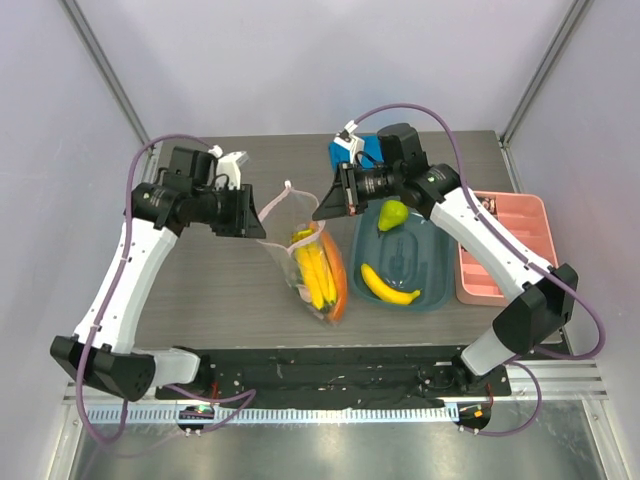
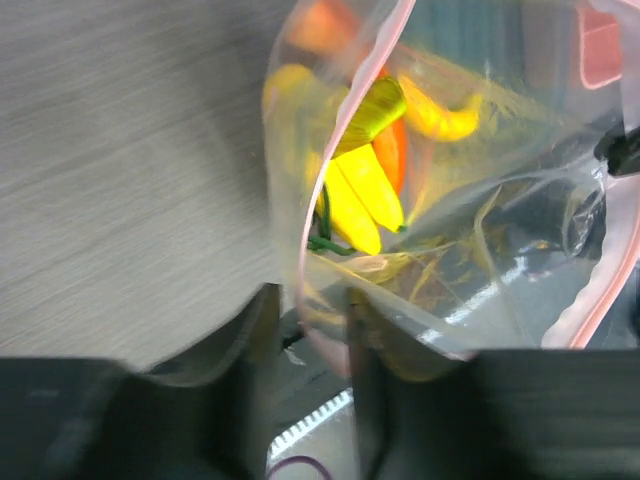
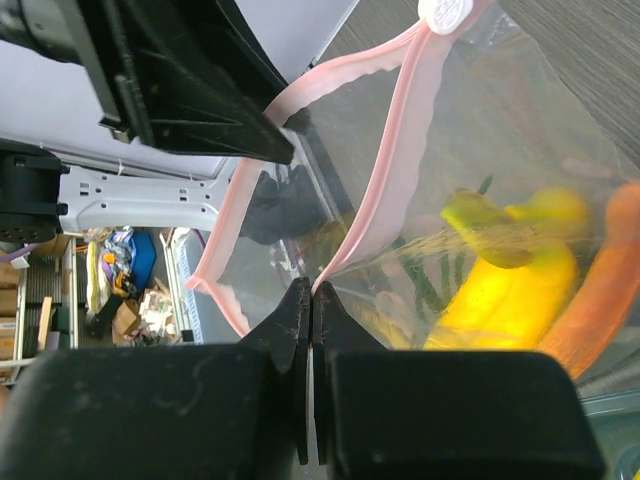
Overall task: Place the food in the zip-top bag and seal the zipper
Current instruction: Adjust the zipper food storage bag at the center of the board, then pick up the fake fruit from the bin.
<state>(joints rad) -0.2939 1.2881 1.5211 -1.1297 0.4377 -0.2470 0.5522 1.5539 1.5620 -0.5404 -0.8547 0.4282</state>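
right jaws pinch, left jaws close on the zip-top bag [image 1: 300, 235] (mouth open)

The clear bag [image 1: 312, 262] is open, its pink zipper [image 3: 385, 165] apart. A yellow banana bunch [image 1: 314, 270] and orange pepper [image 1: 340, 280] lie inside it. Right of the bag, a green pear [image 1: 392, 215] sits above another banana [image 1: 388, 287].

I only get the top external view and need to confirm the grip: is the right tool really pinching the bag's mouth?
Observer: Yes. The right wrist view shows the right tool shut on the zipper.
Operator: Left tool?
Observer: In the left wrist view, the bag rim passes between the left tool fingers; I cannot tell whether it is clamped.
Operator: Onion inside?
Observer: The left wrist view shows a green stalk beside the bananas, inside.
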